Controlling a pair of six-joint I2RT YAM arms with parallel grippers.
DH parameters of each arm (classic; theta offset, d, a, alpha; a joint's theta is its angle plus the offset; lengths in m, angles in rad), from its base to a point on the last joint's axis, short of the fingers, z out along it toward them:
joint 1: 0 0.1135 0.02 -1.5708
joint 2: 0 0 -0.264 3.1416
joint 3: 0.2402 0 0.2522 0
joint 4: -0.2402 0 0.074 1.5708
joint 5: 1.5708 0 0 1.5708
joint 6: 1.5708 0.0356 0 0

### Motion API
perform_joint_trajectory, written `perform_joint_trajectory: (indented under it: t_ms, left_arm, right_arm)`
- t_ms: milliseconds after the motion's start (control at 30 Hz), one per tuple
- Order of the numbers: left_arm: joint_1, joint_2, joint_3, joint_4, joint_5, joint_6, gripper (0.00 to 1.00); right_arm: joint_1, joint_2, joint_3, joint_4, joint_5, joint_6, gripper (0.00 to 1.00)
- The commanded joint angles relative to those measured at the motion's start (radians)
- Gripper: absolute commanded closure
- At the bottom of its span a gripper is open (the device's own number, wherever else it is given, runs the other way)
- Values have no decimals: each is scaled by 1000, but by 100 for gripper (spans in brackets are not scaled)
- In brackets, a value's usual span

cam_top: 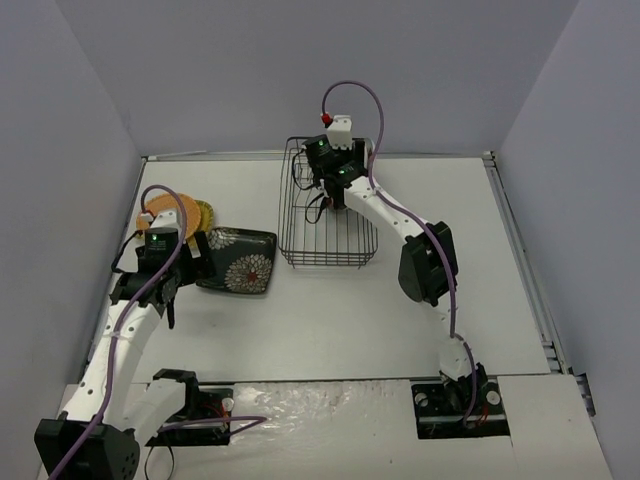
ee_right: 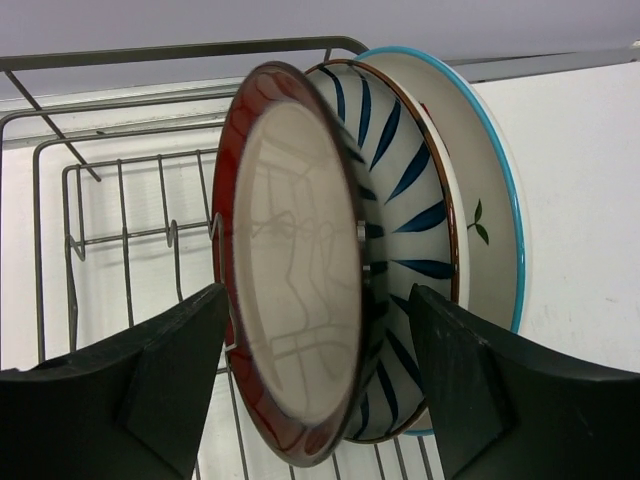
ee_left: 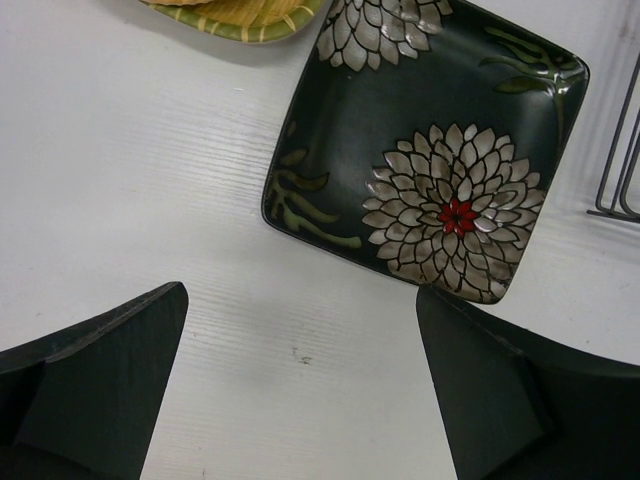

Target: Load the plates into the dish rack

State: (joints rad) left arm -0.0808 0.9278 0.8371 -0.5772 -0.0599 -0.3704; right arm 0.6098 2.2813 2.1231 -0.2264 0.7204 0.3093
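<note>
The black wire dish rack (cam_top: 330, 262) stands at the table's back centre. In the right wrist view three plates stand on edge in the rack (ee_right: 120, 200): a red-rimmed cream plate (ee_right: 290, 270) in front, a white plate with dark radial stripes (ee_right: 405, 190) behind it, and a blue-rimmed white plate with a green leaf mark (ee_right: 490, 180) at the back. My right gripper (ee_right: 318, 295) is open, with a finger on either side of the red-rimmed plate. My left gripper (ee_left: 302, 293) is open and empty over bare table, just short of the dark square flowered plate (ee_left: 430, 150).
An orange plate (cam_top: 160, 215) and a yellow-green plate (cam_top: 205, 215) lie stacked at the left, behind the left gripper (cam_top: 180, 262). The yellow-green rim (ee_left: 240, 22) shows beside the square plate. Rack wires (ee_left: 620, 150) stand right of the square plate.
</note>
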Motion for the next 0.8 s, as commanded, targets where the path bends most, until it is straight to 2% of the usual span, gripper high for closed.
perform_joint_trajectory:
  t_ms: [0, 133, 300, 567, 767]
  left_arm:
    - [-34, 15, 22, 41, 26, 23, 3]
    - [-96, 24, 36, 31, 12, 33, 3]
    - [-246, 53, 57, 23, -63, 54, 3]
    - [-464, 196, 90, 39, -267, 7, 3]
    - [-580, 323, 100, 131, -299, -4, 3]
  right_arm:
    - [4, -129, 2, 61, -27, 17, 22]
    - [4, -233, -61, 62, -75, 19, 8]
    - [1, -397, -169, 62, -168, 10, 1]
    - [-34, -664, -400, 67, -327, -17, 0]
    - [-84, -854, -578, 73, -380, -27, 0]
